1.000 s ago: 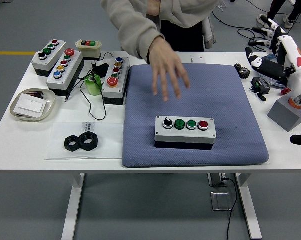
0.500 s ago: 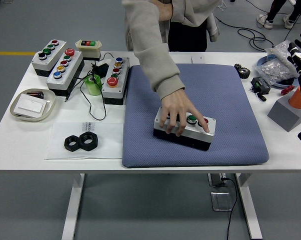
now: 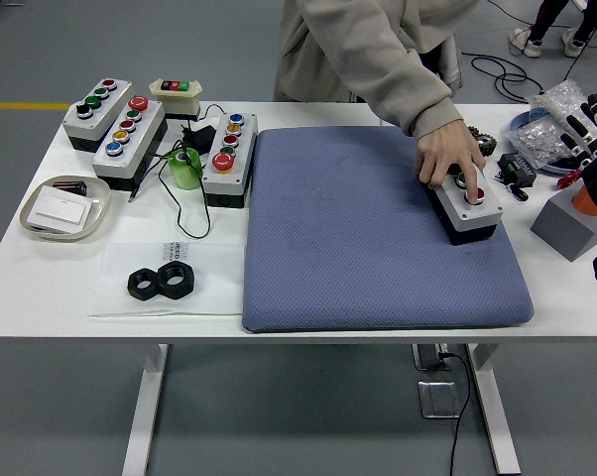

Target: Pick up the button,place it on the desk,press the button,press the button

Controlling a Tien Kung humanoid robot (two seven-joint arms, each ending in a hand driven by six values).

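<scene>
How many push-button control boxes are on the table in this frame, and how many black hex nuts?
Button boxes: 5 — three grey ones at far left, a small cream one, and one on the blue mat's right edge under the person's hand.
Black hex nuts: 2.
Total: 7.

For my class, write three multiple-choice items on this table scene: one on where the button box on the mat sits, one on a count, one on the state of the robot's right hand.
1. Where is the button box on the blue mat?
A. right edge
B. centre
C. near-left corner

2. How many black nuts lie on the clear sheet?
A. one
B. two
C. four

3. The robot's right hand is:
A. gripping the box
B. pressing a button
C. open, holding nothing

Key: 1 A, it lies along the mat's right side under the person's hand. 2 B, two sit side by side. 3 C, its fingers are spread above the table's right end.
</scene>
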